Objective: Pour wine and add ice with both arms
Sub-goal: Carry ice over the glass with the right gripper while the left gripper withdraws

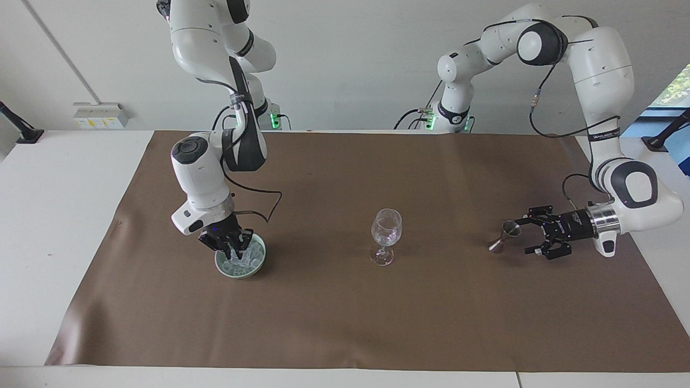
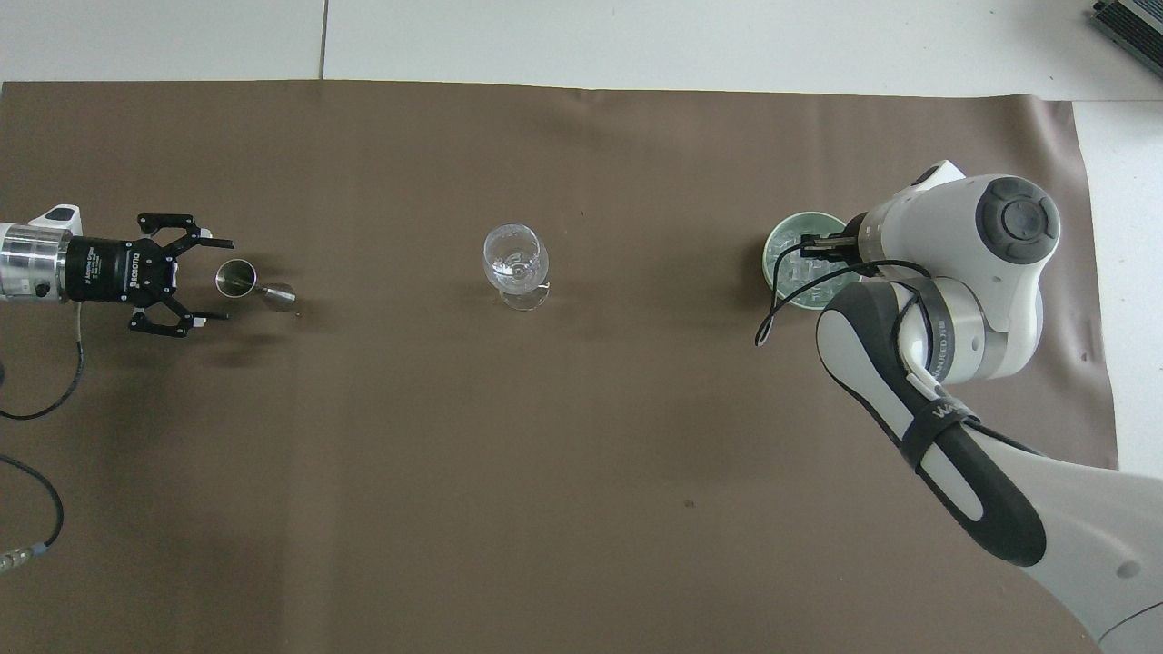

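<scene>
**Operator:** Ice (image 1: 243, 260) — where is it, and how does it handle?

**Technician:** Your right gripper (image 1: 233, 249) is closed down in the pile, which fills the green bowl (image 1: 259, 265) toward the right arm's end of the table. Whether a cube is pinched, I cannot tell. Expect cubes to be light, hard and slippery; grip across flat faces. Your left gripper (image 1: 531, 235) stands wide open, empty, just beside the metal jigger (image 1: 503, 236). The wine glass (image 1: 386, 233) is fragile.
</scene>
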Motion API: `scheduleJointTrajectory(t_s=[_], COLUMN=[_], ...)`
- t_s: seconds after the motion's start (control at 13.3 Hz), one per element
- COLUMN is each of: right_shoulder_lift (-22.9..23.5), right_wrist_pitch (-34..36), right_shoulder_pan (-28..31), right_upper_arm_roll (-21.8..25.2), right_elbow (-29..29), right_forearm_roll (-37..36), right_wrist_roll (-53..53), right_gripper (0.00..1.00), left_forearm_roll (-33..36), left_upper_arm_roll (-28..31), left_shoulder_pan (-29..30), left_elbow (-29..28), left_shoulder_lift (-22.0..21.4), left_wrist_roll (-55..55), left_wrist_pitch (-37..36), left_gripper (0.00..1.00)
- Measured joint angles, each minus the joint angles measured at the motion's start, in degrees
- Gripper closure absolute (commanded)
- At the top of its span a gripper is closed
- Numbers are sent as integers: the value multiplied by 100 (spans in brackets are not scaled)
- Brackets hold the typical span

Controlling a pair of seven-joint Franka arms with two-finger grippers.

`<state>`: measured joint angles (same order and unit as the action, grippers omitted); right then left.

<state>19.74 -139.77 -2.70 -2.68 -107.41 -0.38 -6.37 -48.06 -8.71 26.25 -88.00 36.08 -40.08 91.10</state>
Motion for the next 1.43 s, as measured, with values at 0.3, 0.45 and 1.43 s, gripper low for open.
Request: scheduleJointTrajectory(t_s=[0.3,0.45,1.43], right_shoulder_lift=[-53,-165,3], right_wrist_pitch=[691,976,715], right_shoulder_pan=[-117,-249,-1821], right_upper_arm_roll=[-34,-258,-915], right_elbow=[769,1223,2496], right_forearm_roll=[18,135,173], right_wrist_roll=[-166,-742,-3726], right_gripper=[100,100,100], left_forearm_roll=[672,953,3104], left_upper_arm_roll=[-52,-90,-170], left_shoulder_pan=[-2,-22,-1181], left_elbow=[574,766,1219], left_shoulder_lift=[-24,-143,-1707], left_wrist_roll=[736,1307,2346], left_wrist_pitch=[-189,-217,82], left_gripper=[0,0,0])
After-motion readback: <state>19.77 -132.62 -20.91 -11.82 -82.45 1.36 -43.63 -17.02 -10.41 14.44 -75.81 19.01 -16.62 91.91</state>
